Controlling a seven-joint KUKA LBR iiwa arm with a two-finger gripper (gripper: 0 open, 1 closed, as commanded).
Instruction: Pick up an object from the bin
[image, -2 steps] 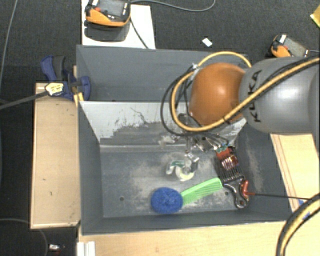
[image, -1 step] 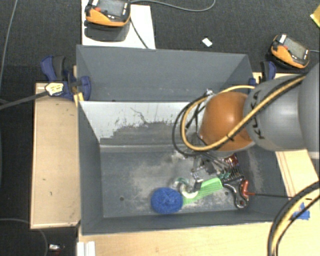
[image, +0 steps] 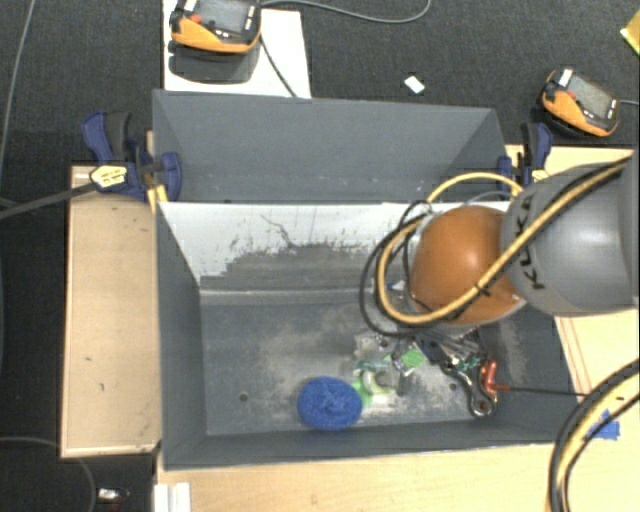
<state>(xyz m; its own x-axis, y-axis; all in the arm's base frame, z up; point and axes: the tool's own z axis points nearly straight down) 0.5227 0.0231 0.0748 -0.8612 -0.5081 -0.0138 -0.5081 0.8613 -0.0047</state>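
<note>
My gripper (image: 388, 362) is low in the bin's front right part, just below the orange cover on the wrist. Right under and beside it lies a small green and white thing (image: 374, 388), partly hidden by the gripper. A round blue fuzzy ball (image: 330, 403) rests on the floor just left of it, near the front wall. To the right lies a dark metal tool with a red patch (image: 480, 382), close to the right front corner.
The arm reaches in from the right, with yellow and black cables looping round the wrist above the bin's right half. The bin's far left and back show bare scuffed floor.
</note>
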